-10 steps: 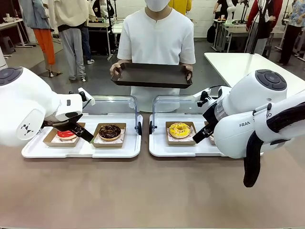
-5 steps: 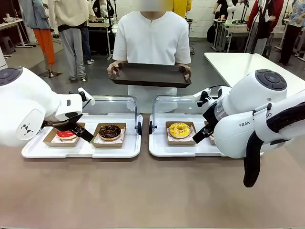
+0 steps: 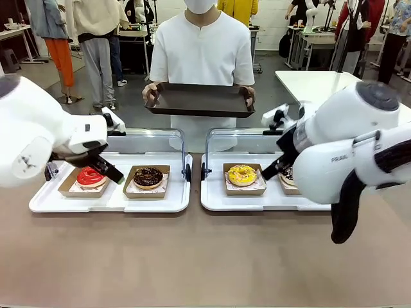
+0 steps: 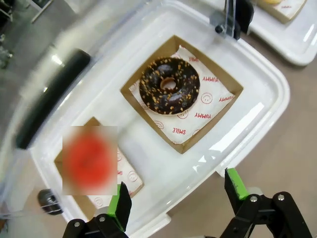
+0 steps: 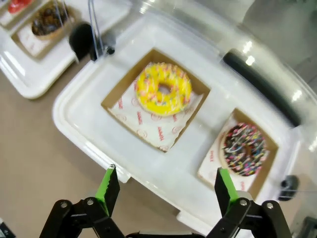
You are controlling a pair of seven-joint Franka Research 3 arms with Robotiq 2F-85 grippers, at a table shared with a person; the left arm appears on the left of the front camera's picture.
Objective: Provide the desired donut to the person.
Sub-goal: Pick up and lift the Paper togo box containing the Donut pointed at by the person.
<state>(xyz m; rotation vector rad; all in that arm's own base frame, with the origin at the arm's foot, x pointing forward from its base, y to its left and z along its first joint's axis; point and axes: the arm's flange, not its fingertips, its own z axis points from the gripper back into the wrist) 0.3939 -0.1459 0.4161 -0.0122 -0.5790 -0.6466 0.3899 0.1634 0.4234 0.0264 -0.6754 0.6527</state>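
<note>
Plainly, four donuts sit in brown card boats lined with printed paper, two to each white tray. On the left white tray (image 3: pixel 109 202) lie a red-glazed donut (image 3: pixel 90 175) and, to its right, a chocolate donut (image 4: pixel 169 86) flecked with pale crumbs. On the right white tray (image 3: pixel 257 204) lie a yellow donut (image 5: pixel 163 89) with pink and orange sprinkles and, beside it toward the outer end, a dark donut (image 5: pixel 243 149) with many-coloured sprinkles.

The left gripper (image 4: pixel 177 191) hovers above the near rim of its tray, between the red and chocolate donuts, its fingers (image 4: pixel 120 201) spread wide and holding nothing. The right gripper (image 5: pixel 166 182) hangs over the near rim of its tray, between its two donuts, its fingers (image 5: pixel 109 184) likewise parted and holding nothing.

Both clear lids (image 3: pixel 154 138) stand raised along the far edge of the trays, between the donuts and the person (image 3: pixel 202 54), who holds a dark tray (image 3: pixel 199 101) in both hands above them. A narrow gap separates the white trays. Toward the robot, the brown tabletop (image 3: pixel 192 256) lies bare up to the tray rims
</note>
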